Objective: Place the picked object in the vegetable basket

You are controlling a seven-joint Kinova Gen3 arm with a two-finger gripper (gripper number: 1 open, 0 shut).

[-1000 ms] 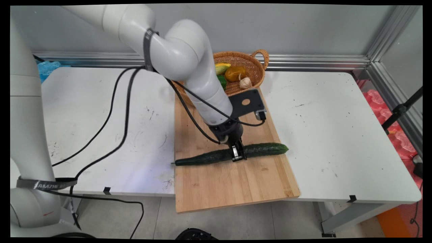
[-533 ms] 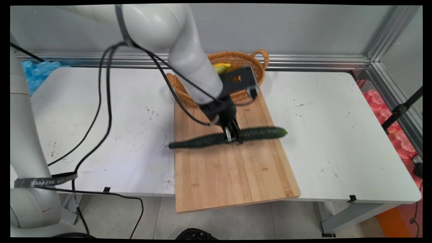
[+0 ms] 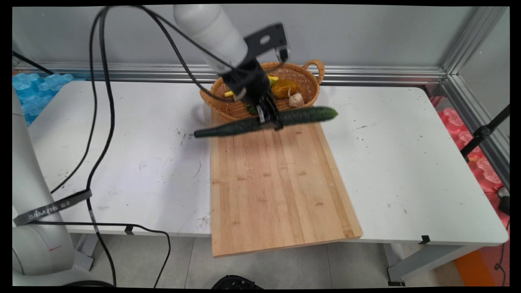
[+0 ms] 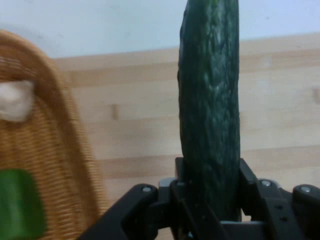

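Note:
My gripper (image 3: 269, 119) is shut on the middle of a long dark green cucumber (image 3: 228, 127), held level in the air above the far end of the wooden cutting board (image 3: 276, 187). The cucumber hangs just in front of a wicker basket (image 3: 313, 77) at the back of the table. In the hand view the cucumber (image 4: 210, 110) runs up between my fingers (image 4: 250, 185), with the board (image 4: 135, 125) below it and the basket's rim (image 4: 55, 145) at the left.
The basket holds a yellow-orange vegetable (image 3: 283, 88), a garlic bulb (image 3: 296, 99) and something green (image 4: 17, 205). Black cables (image 3: 97, 122) hang from the arm over the table's left half. The white table (image 3: 407, 162) stretches right of the board.
The gripper has lifted the cucumber off the cutting board and carried it up and toward the basket at the back. The cucumber has stayed level in the grip.

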